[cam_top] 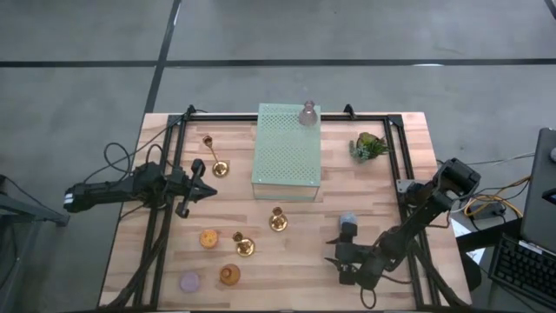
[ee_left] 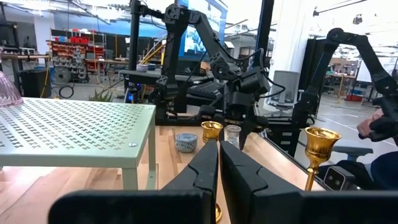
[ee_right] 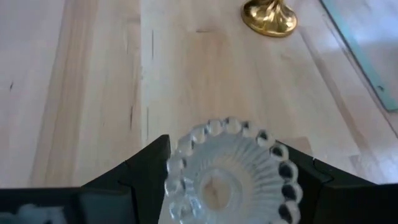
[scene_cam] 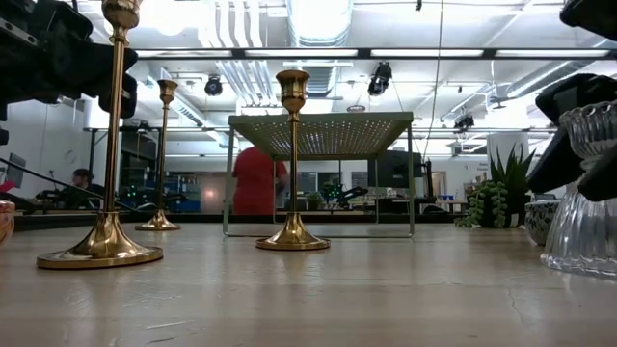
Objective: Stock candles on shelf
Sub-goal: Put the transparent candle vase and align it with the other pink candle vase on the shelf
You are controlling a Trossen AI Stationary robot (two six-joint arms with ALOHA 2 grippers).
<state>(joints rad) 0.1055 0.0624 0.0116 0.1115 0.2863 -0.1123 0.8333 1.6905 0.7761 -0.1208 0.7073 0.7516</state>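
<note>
The mint-green shelf stands at the far middle of the wooden desk, and everything else is placed from it. On its far right corner sits a mauve-pink candle, the only one on the mesh top. Near the shelf's front edge, on the desk, stands a brass candlestick; another brass candlestick stands to the shelf's left, and a third stands farther forward and to the left. Beside that third one is an orange candle, and nearer the desk's front edge lie an amber candle and a lilac candle. To the shelf's right, near the black frame, sits a small green plant. Forward and to the right of the shelf is a pale blue candle. Just in front of it the right hand is clamped around a clear ribbed glass candle, its dark fingers pressed against the beaded rim on either side; in the low view this glass appears to sit on the desk. The left hand hovers to the left of the shelf, its two fingers drawn nearly together with only a thin slit between them and nothing held.
</note>
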